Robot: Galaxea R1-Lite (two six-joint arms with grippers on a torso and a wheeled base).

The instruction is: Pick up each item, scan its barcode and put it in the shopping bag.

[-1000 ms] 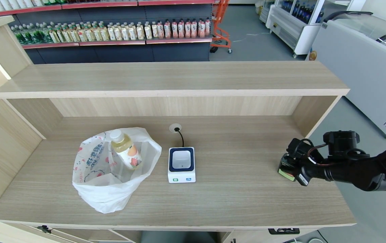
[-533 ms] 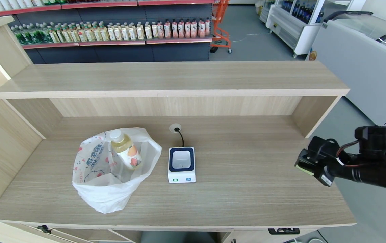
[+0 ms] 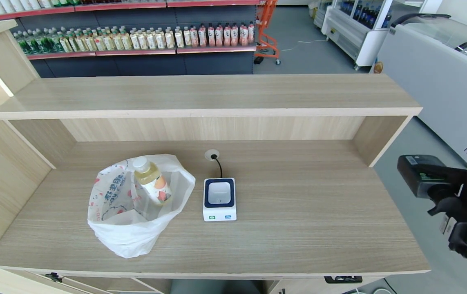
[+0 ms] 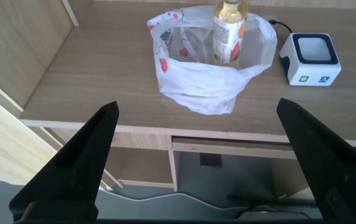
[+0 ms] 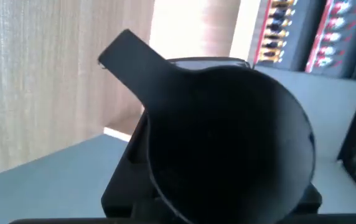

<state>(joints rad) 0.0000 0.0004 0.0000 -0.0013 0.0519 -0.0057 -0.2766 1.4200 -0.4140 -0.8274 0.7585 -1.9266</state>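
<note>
Found bottle (image 3: 151,181) already inside shopping bag (image 3: 123,237), leaning a little, cap showing above the bag's rim. Saw the bag toward the front-left of the counter (image 3: 307,232), mouth open and upward. Noted scanner (image 3: 220,199) just beside the bag on its right, near the counter's middle, window facing up, with cable (image 3: 218,165) running back to a port near the rear wall.

Recorded left gripper (image 4: 198,107) with jaws spread wide and nothing between them, hanging off the counter's front edge, above surface level, aimed toward the bag. Recorded right gripper (image 3: 462,237) beyond the counter's right edge, well apart from scanner and bag; closed on a dark item.

Judged the bottle's cycle finished from its place in the bag: picked, presumably scanned, and bagged. Took the step in hand to be bringing a further item to the scanner.

Judged that any next move would call for bringing the held item over the counter, turning the barcode toward the scanner window, then lowering the item beside the bottle without tipping it or folding the bag's mouth shut.
</note>
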